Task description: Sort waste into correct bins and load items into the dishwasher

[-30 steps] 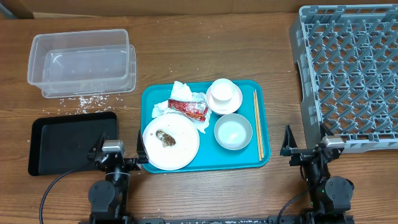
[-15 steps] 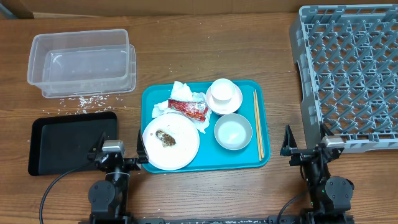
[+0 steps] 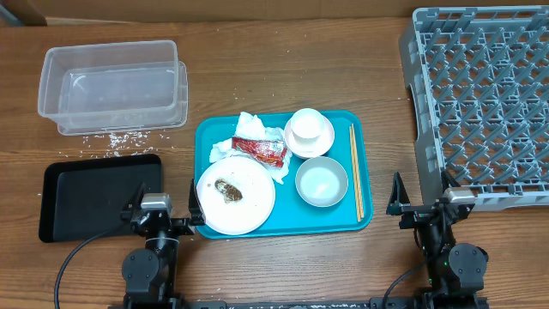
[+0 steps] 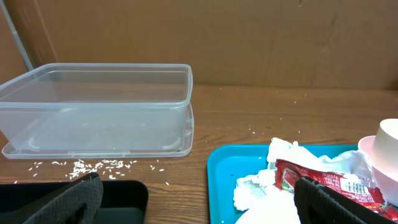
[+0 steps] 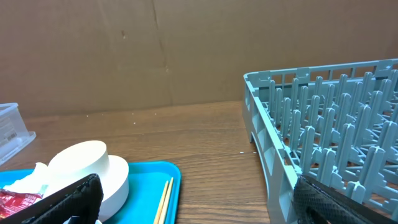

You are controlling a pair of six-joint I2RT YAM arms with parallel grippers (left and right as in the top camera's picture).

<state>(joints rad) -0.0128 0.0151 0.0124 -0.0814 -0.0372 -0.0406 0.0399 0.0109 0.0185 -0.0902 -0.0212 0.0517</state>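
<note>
Claws: left claw (image 3: 165, 213) and right claw (image 3: 422, 210) both stood apart, empty.
Advice: the napkin (image 3: 249, 124) wanted a top pinch, clear of the wrapper (image 3: 262, 150).

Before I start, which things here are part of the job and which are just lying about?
Job: napkin, red wrapper, food scrap, rice grains, clear tub, black tray, plate, upright bowl, upturned bowl, chopsticks, dish rack.
Lying about: teal serving tray, cardboard backdrop.

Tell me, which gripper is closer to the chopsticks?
Right. The right gripper sits just off the right edge of the teal tray, the side where the chopsticks lie. The left gripper is off the opposite edge, beside the black tray, with the white plate in between.
</note>
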